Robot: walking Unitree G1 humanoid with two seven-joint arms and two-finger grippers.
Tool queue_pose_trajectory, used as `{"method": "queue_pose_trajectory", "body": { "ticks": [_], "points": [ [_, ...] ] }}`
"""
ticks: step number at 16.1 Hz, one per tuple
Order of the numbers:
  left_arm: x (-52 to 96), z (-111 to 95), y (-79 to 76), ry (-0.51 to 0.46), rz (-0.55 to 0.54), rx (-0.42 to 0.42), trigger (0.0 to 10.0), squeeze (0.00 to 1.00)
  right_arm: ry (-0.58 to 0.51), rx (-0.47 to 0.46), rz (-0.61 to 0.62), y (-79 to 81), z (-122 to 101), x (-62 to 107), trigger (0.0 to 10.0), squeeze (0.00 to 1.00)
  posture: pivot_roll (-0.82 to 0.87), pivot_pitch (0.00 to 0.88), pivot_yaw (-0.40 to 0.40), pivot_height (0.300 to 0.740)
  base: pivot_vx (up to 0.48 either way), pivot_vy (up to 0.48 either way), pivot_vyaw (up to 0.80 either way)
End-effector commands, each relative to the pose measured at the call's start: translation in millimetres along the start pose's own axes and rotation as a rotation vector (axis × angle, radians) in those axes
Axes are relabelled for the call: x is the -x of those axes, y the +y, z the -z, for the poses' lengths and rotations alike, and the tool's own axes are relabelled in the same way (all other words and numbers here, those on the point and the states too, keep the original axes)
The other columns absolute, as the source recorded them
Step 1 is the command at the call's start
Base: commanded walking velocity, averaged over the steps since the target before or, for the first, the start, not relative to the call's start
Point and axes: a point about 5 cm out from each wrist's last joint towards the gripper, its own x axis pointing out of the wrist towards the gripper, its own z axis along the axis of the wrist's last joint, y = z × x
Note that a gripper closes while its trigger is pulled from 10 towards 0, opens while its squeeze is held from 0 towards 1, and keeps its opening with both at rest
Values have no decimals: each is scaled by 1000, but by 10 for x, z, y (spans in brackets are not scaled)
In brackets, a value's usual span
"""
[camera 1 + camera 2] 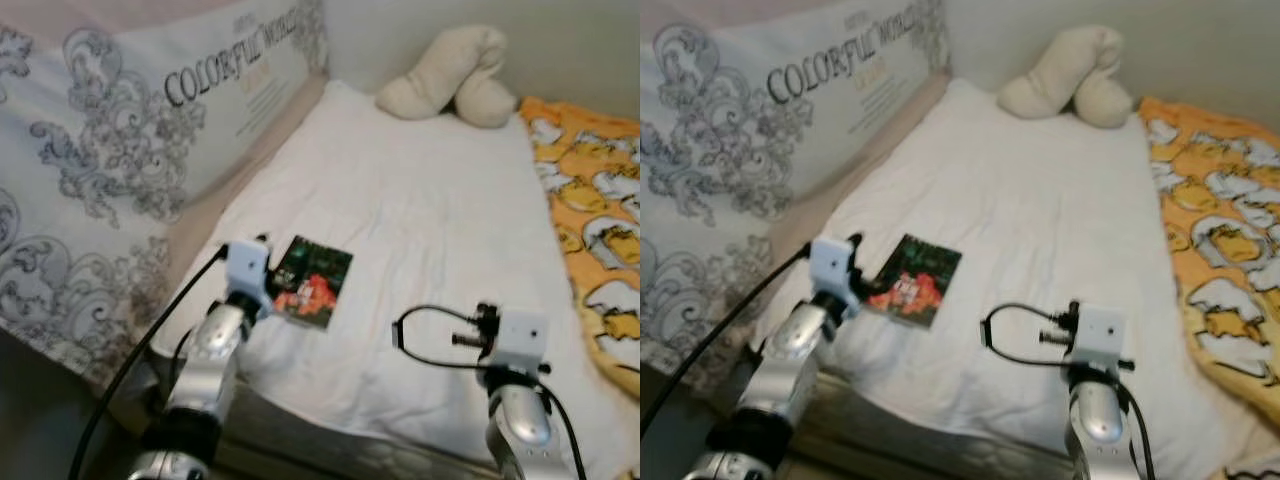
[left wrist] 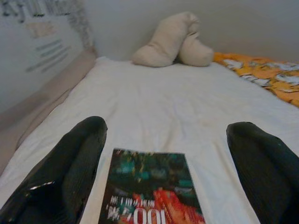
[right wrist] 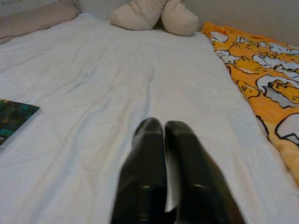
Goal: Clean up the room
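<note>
We find a bed [image 1: 400, 230] covered with a white sheet, and on it, near its left front edge, a single book [image 1: 313, 282] with a dark green and red cover, lying flat. The left gripper [image 2: 168, 158] sits well above the sheet at the near end of the book; in the left wrist view its two black fingers [image 2: 70, 172] stand wide apart, one on either side of the cover, with the book between them and touching neither so far as we can see. The left arm's white wrist housing [image 1: 247, 265] lies just beside the book's near left corner in the head view. The right gripper [image 3: 166, 172] hovers over bare sheet to the right of the book and well apart from it; its fingers are pressed together with nothing between them. A black cable [image 1: 425, 335] loops off the right wrist. At the head of the bed we note a beige bent cushion [image 1: 455, 75] against the wall. An orange patterned blanket [image 1: 595, 230] runs along the right side of the bed. A large grey ornamented panel [image 1: 110, 170] printed with "COLORFUL WORLD" stands along the left side.
</note>
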Motion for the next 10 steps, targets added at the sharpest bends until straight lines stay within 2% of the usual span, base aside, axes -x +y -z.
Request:
{"method": "queue_pose_trajectory", "body": {
  "ticks": [1, 3, 5, 9, 10],
  "points": [
    [-12, 32, -59, 18, 11, -4, 10000, 0, -25, -20, 17, -37, -56, -48, 10000, 1000, -92, 0, -27, 740, 0, -454, 0],
    [18, 44, -43, 23, -9, -4, 10000, 0, -65, -78, 3, 15, -103, -91, 10000, 1000, -76, 0, -26, 740, 0, -437, 0],
    [34, 60, -51, 30, -15, 4, 10000, 0, -70, -76, 5, 34, -104, -122, 10000, 1000, -79, 0, -25, 740, 0, -418, 0],
    [43, 81, -151, 15, 25, 38, 10000, 0, -96, -12, -6, -8, -124, -124, 10000, 1000, -102, 0, -25, 740, 0, -417, 0],
    [47, 68, -168, 4, 35, 44, 10000, 0, -85, 14, -15, 5, -110, -126, 10000, 1000, -102, 0, -27, 740, 0, -416, -613]
  ]
}}
